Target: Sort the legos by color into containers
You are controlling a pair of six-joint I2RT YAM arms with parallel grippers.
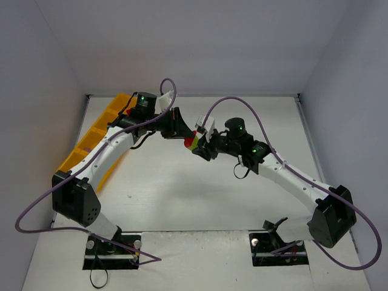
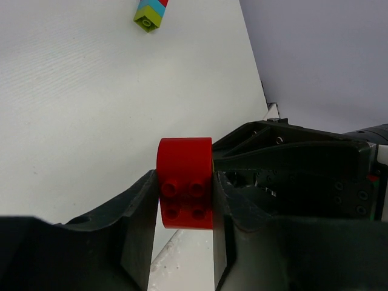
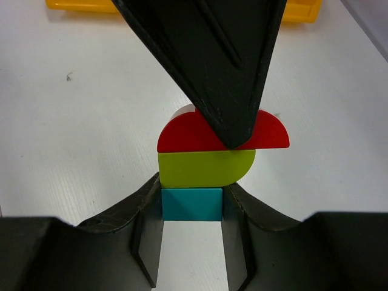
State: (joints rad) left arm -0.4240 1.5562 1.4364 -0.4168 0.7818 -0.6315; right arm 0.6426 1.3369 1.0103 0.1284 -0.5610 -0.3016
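In mid-air over the table's middle, a three-brick stack of legos (image 1: 191,143) hangs between both grippers. My right gripper (image 3: 193,193) is shut on the teal brick (image 3: 192,205) at the stack's near end, with a lime brick (image 3: 203,168) and a red brick (image 3: 182,138) beyond it. My left gripper (image 2: 185,182) is shut on that red brick (image 2: 185,159), and its dark finger (image 3: 212,60) hides part of it in the right wrist view. The orange-yellow tray of containers (image 1: 91,140) lies at the far left, partly under the left arm.
Another small stack of lime, teal and red bricks (image 2: 151,13) lies on the white table in the left wrist view. The tray's edge (image 3: 300,9) shows along the top of the right wrist view. Grey walls enclose the table on three sides.
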